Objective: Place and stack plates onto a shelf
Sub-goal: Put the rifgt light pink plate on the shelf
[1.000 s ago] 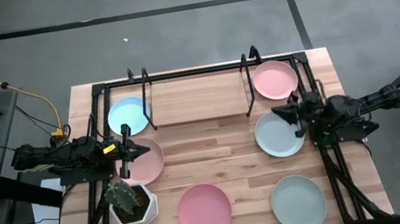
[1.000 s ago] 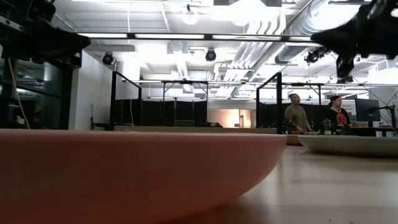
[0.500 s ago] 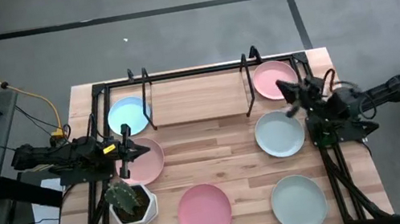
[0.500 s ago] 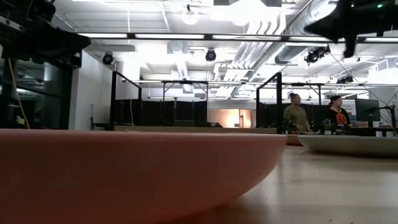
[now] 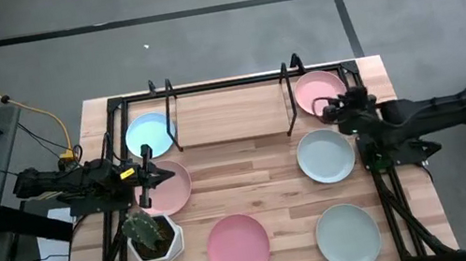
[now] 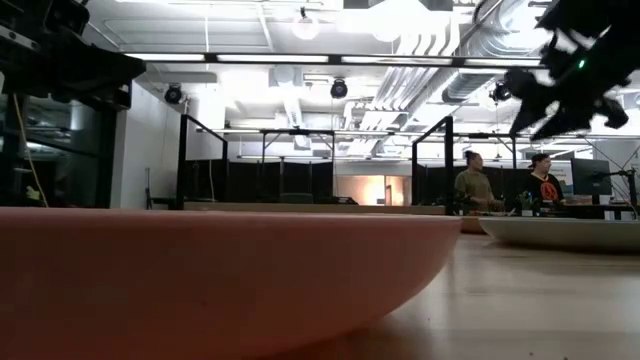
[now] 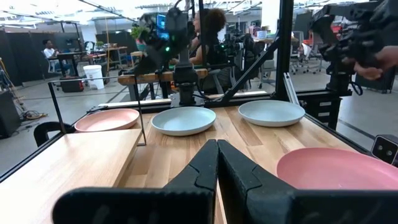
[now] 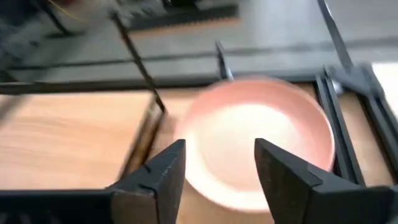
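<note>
Several plates lie flat on the table. A pink plate sits at the far right, beside the wood shelf. My right gripper hangs open over that plate's near rim, touching nothing. Nearer along the right side lie a mint plate and another mint plate. A light blue plate lies at the shelf's left end. My left gripper is shut and hovers over a second pink plate. A third pink plate lies near the front.
A white pot with a cactus stands near my left gripper, at the front left. A black tube frame runs round the table's edges. Thin black brackets stand at both ends of the shelf. People stand far off in the room.
My right gripper has gone from over the mint plate toward the table's far edge and now hangs over the near rim of the far right pink plate. No plate has moved.
</note>
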